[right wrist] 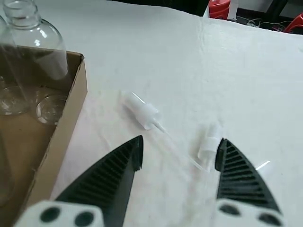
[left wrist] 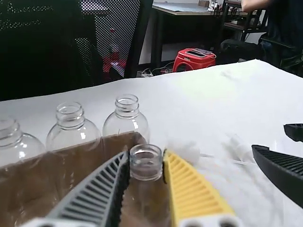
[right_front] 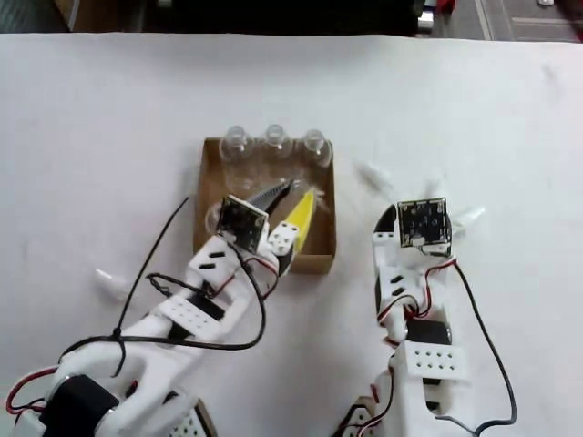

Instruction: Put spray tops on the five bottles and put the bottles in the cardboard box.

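The cardboard box (right_front: 314, 257) sits mid-table. My left gripper (right_front: 293, 191) is over it, its grey and yellow fingers shut on the neck of a clear, uncapped bottle (left wrist: 146, 163). Three more open bottles (right_front: 234, 141) (right_front: 273, 138) (right_front: 314, 143) stand along the box's far wall; whether inside or just behind it I cannot tell. My right gripper (right wrist: 180, 149) hangs open over the white cloth beside the box, with two white spray tops (right wrist: 144, 111) (right wrist: 208, 142) lying just beyond its fingertips.
One spray top (right_front: 111, 280) lies alone left of the left arm, and others (right_front: 373, 173) (right_front: 469, 217) lie around the right wrist. A further clear bottle (right_front: 216, 217) shows at the box's left side. White cloth (right_front: 109, 118) covers the table.
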